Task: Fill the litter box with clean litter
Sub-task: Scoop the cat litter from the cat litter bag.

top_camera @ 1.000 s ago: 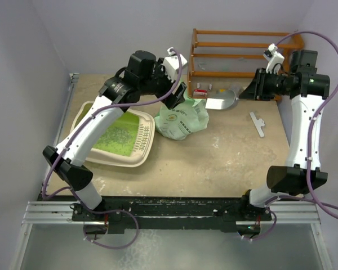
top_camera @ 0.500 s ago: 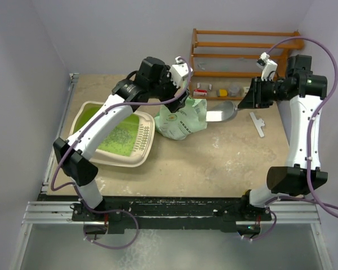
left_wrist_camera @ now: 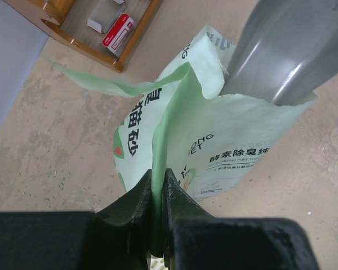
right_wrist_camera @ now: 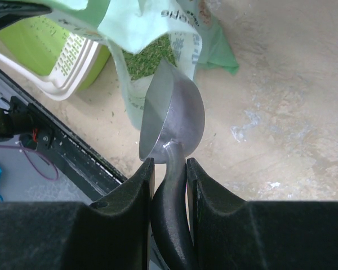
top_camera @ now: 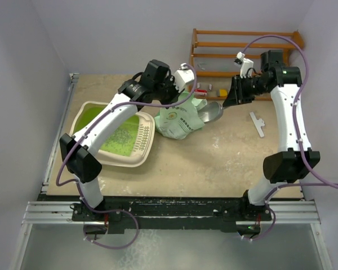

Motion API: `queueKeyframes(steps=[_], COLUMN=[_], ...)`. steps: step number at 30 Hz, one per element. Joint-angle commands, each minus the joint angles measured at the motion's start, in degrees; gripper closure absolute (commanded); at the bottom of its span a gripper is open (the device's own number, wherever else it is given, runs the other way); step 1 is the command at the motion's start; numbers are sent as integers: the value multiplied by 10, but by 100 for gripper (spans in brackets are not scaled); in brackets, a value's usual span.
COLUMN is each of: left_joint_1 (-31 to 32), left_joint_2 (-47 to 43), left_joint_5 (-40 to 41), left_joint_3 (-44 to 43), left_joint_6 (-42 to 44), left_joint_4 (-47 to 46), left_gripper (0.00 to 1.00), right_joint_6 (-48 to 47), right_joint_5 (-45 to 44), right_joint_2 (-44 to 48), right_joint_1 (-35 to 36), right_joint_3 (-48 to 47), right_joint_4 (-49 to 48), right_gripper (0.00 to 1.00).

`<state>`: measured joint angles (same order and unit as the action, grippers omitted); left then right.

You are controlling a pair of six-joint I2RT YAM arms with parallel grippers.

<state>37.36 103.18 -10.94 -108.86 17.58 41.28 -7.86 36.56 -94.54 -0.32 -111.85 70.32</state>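
The cream litter box (top_camera: 125,162) lies at the table's left, and clean litter (top_camera: 119,136) is spread thinly over its green floor. A light green printed bag (top_camera: 180,121) stands just right of it. My left gripper (left_wrist_camera: 156,180) is shut on the bag's upper edge (left_wrist_camera: 169,112) and holds that flap up. My right gripper (right_wrist_camera: 169,163) is shut on the handle of a shiny metal scoop (right_wrist_camera: 174,112). The scoop's bowl (top_camera: 211,111) sits at the bag's open mouth. Granules (right_wrist_camera: 149,59) show inside the bag, and the litter box's grille (right_wrist_camera: 73,53) shows beyond it.
A wooden rack (top_camera: 242,50) stands at the back right, with a red-and-white box (left_wrist_camera: 117,34) and other small items on its bottom shelf. A white bracket (top_camera: 257,124) lies on the table at right. A metal rail (top_camera: 169,211) runs along the near edge.
My left gripper has moved down to the bag's top and shut on its edge. My right arm has carried the scoop left, from near the rack to the bag's mouth.
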Motion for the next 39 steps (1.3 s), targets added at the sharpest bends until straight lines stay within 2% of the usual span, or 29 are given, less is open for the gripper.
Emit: queueKeyframes(steps=[1,11,16,27,39], left_joint_1=[-1,-1,-1,-1,-1], left_joint_2=[-35,-70,-88,-62,-40], left_joint_5=[-22,-46,-47,-46,-59], left_joint_3=[-24,-27,-22,-32,-43], left_joint_6=[21,12,-7,-37,-63], left_joint_4=[-3,-9,-37,-42,-56], left_gripper=[97,97,97,97,97], right_joint_6=[17,41,44,58,85], right_joint_5=[-10,-73,-93,-93,-110], right_joint_2=[-23,-87,-96,-72,-106], right_joint_1=[25,93,116,150,172], right_joint_3=[-38,-64,-27,107,141], right_joint_4=[-30,-87,-123,-218,-300], right_gripper=[100,100,100,100,100])
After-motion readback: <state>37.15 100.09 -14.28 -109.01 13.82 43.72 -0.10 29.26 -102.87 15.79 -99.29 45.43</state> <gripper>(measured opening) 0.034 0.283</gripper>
